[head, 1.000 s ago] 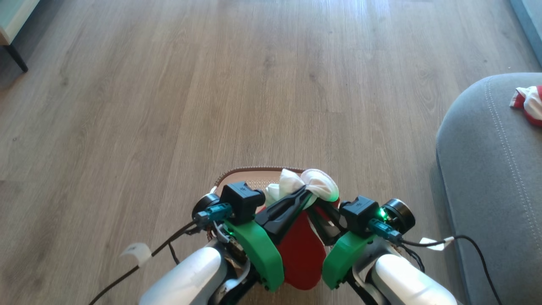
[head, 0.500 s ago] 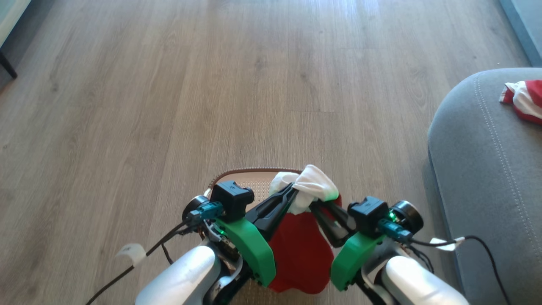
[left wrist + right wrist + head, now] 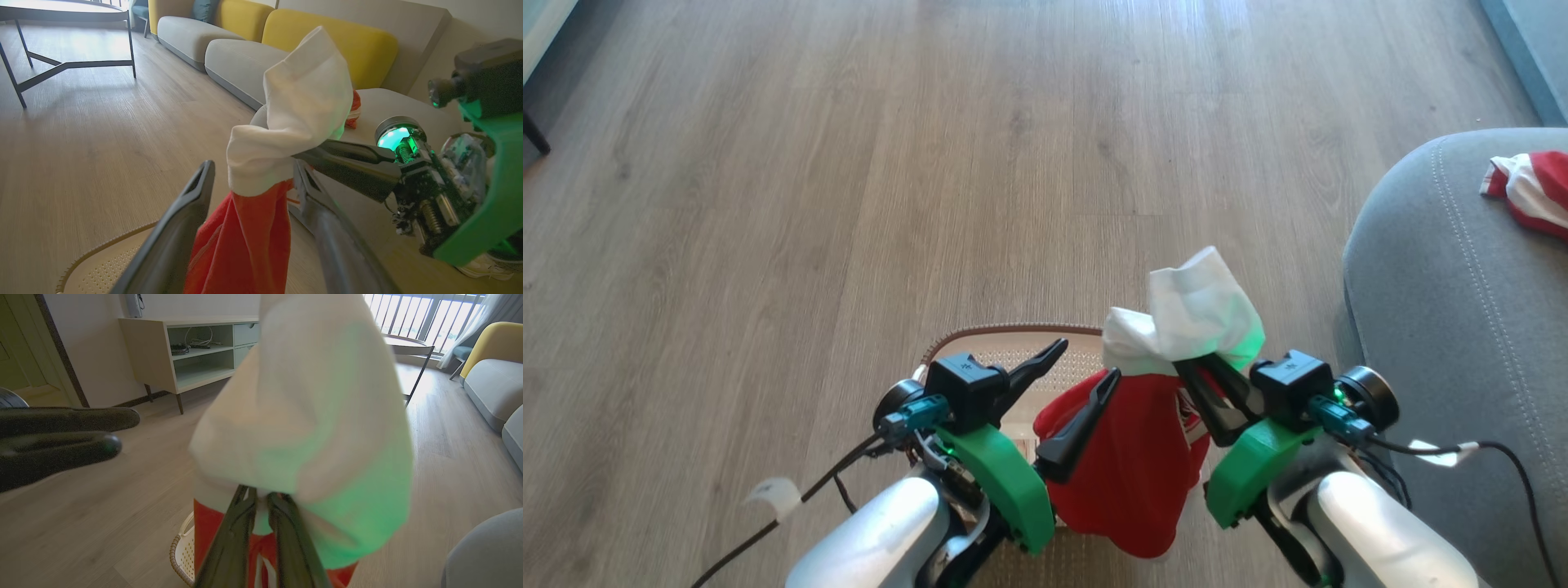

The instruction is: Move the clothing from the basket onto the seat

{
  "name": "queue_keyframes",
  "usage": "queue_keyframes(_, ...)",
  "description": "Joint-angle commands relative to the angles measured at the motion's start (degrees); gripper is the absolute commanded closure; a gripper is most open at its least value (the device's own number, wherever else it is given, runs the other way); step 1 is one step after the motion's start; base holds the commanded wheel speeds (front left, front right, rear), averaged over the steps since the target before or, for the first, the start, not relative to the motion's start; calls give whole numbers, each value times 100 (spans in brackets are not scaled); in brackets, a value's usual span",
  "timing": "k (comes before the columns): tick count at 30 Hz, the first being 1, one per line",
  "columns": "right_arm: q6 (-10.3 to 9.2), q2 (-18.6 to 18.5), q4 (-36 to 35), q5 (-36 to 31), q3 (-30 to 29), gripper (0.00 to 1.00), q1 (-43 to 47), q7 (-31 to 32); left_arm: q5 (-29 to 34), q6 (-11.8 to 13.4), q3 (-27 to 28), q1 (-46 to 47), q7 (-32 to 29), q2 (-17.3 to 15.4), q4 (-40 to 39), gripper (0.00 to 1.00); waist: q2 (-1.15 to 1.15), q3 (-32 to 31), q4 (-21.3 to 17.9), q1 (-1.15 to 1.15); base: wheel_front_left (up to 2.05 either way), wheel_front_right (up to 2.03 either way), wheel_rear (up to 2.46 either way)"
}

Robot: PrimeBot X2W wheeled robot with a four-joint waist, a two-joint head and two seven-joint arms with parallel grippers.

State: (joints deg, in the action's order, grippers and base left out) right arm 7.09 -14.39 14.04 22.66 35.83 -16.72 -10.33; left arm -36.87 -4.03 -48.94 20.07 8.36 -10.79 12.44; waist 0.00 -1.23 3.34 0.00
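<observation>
A red and white piece of the clothing [image 3: 1143, 465] hangs above the basket [image 3: 1013, 333], and my right gripper [image 3: 1191, 369] is shut on it where white meets red. My left gripper [image 3: 1078, 365] stands open beside it. In the left wrist view the clothing [image 3: 302, 102] droops between the spread left fingers [image 3: 196, 192], over the basket's rim [image 3: 102, 261]. The right wrist view has the shut right gripper [image 3: 259, 498] pinching the clothing [image 3: 302, 416]. The grey seat [image 3: 1445, 327] lies to the right, with another red and white garment [image 3: 1531, 192] on it.
Wooden floor [image 3: 849, 204] spreads ahead and to the left. A grey and yellow sofa [image 3: 245, 53] and a black-legged table [image 3: 73, 61] stand farther off. A pale cabinet [image 3: 196, 351] stands against the wall. Cables trail from both wrists.
My left gripper has opened and let go of the clothing. My right gripper has moved the clothing to the right, toward the seat. The head camera shifted slightly.
</observation>
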Motion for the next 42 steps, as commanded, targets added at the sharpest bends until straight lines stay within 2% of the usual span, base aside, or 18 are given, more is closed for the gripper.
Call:
queue_keyframes(1, 40, -53, -221, -47, -68, 100, -20, -6, 8, 7, 210, 240, 85, -73, -121, 0, 0, -5, -11, 0, 0, 0, 0)
queue_keyframes(14, 40, -214, -455, -121, -424, 100, 133, 114, 7, 44, 201, 107, 243, -184, -6, 0, 0, -66, -104, 0, 0, 0, 0)
queue_keyframes(20, 40, -266, -582, -160, -563, 100, 147, 178, 1, 66, 167, 99, 260, -159, -39, 0, 0, -84, -273, 0, 0, 0, 0)
queue_keyframes(42, 40, -489, -1156, -296, -1309, 100, 250, 399, -33, 117, -42, 73, 260, 15, -217, 0, 0, -30, -1702, 0, 0, 0, 0)
